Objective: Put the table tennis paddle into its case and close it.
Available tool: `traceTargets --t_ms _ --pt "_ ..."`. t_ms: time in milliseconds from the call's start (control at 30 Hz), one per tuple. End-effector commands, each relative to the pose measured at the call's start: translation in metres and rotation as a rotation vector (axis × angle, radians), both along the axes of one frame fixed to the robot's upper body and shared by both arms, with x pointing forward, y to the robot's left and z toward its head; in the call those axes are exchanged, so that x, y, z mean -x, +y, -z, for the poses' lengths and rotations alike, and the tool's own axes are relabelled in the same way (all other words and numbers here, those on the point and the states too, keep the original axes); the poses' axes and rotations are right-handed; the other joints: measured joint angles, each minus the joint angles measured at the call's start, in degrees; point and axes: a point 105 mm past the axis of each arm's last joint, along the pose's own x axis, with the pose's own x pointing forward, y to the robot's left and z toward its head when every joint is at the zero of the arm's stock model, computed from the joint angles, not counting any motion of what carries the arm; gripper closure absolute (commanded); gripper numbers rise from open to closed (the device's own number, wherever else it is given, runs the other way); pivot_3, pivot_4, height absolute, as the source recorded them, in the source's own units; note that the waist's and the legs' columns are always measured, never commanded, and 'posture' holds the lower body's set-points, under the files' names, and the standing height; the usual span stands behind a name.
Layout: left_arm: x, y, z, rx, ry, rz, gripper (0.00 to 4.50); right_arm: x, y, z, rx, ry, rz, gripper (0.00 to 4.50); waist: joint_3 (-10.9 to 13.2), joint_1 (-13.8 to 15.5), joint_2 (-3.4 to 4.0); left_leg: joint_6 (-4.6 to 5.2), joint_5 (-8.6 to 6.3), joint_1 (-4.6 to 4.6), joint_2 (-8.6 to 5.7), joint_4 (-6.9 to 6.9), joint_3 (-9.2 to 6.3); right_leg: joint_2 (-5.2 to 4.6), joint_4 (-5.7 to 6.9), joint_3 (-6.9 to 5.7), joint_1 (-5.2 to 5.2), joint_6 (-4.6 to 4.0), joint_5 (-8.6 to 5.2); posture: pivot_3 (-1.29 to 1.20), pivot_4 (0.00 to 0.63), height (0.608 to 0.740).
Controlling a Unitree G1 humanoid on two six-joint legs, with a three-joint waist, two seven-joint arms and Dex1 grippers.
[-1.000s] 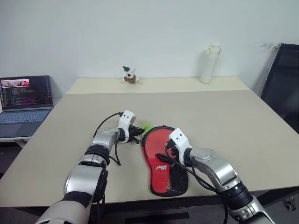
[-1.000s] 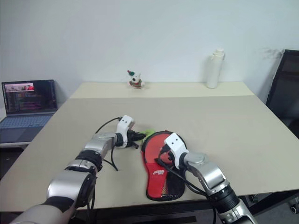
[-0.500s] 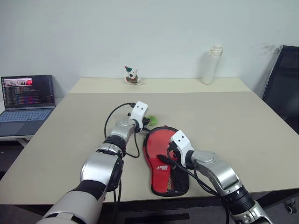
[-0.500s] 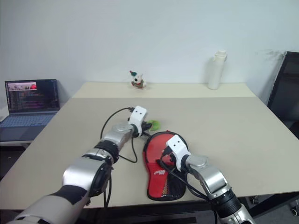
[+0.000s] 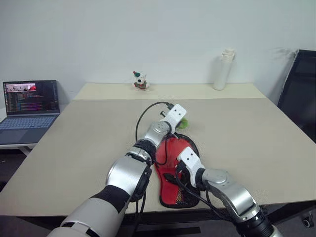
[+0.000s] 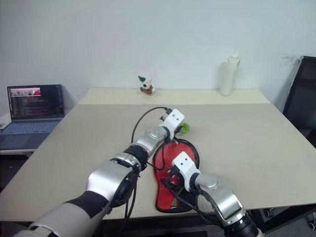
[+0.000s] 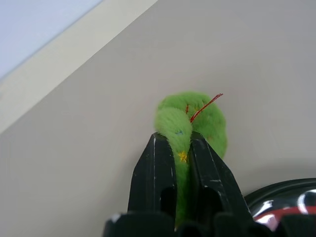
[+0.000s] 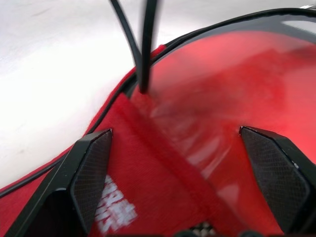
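Near the front edge of the beige worktop (image 5: 256,148), about midway along it, lies the case (image 5: 178,193), red side up, with its narrow handle end and black mesh pocket toward the front edge and its round end toward the middle of the worktop. A black trim runs around the round end, and a small white logo sits on the red fabric near the neck. Inside the round end a glossy red surface shows in the right wrist view, which looks like the face of the table tennis paddle (image 8: 237,98), though its handle cannot be made out. The right gripper (image 8: 182,173) hovers low over the neck of the case with its jaws spread wide, one finger on each side of the red fabric, grasping nothing. The left gripper (image 7: 174,163) reaches across above the round end of the case, just beyond its far rim, and its jaws are clenched on a small fuzzy green tassel (image 7: 197,121) with a thin red thread; whether the tassel is tied to the zip cannot be told. Black cables from the left arm hang over the case. At the far edge of the worktop stand a small toy figure (image 5: 139,80) toward the left and a white bottle (image 5: 222,69) toward the right. Beyond the left edge sits an open laptop (image 5: 29,101), and beyond the right edge a black chair (image 5: 298,89).
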Motion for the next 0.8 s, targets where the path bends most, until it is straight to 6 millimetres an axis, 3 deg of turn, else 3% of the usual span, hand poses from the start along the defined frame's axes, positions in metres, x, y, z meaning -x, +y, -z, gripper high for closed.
traceTargets --t_ms 33,233,467,800 --pt "0.008 -0.039 -0.038 -0.047 -0.17 0.132 4.46 0.032 -0.002 0.057 0.094 0.248 -0.016 0.0 0.0 0.0 -0.01 0.0 0.0 0.0 0.0 0.0 0.0 0.0 0.0 0.01 0.0 0.0 0.0 0.0 0.15 0.74" --pt "0.026 -0.075 -0.035 -0.074 -0.201 0.257 4.46 0.038 -0.001 0.059 0.091 0.261 -0.01 0.0 -0.1 0.0 0.01 0.0 0.0 0.0 -0.01 -0.01 0.0 0.0 -0.04 0.01 0.01 0.0 0.0 0.0 0.15 0.74" --pt "0.032 -0.08 -0.024 -0.074 -0.152 0.301 4.46 0.034 -0.001 0.059 0.087 0.252 0.003 0.0 -0.1 0.0 0.05 0.0 0.0 0.01 -0.01 -0.02 -0.01 0.01 -0.04 0.01 0.01 0.0 0.0 0.0 0.15 0.74" --pt "0.035 -0.07 -0.016 0.002 -0.057 0.362 1.1 0.019 -0.001 0.047 0.076 0.218 0.012 0.0 -0.2 -0.3 0.09 0.0 0.0 0.12 -0.01 -0.03 0.03 0.04 0.0 0.06 0.05 0.0 0.0 0.0 0.15 0.74"
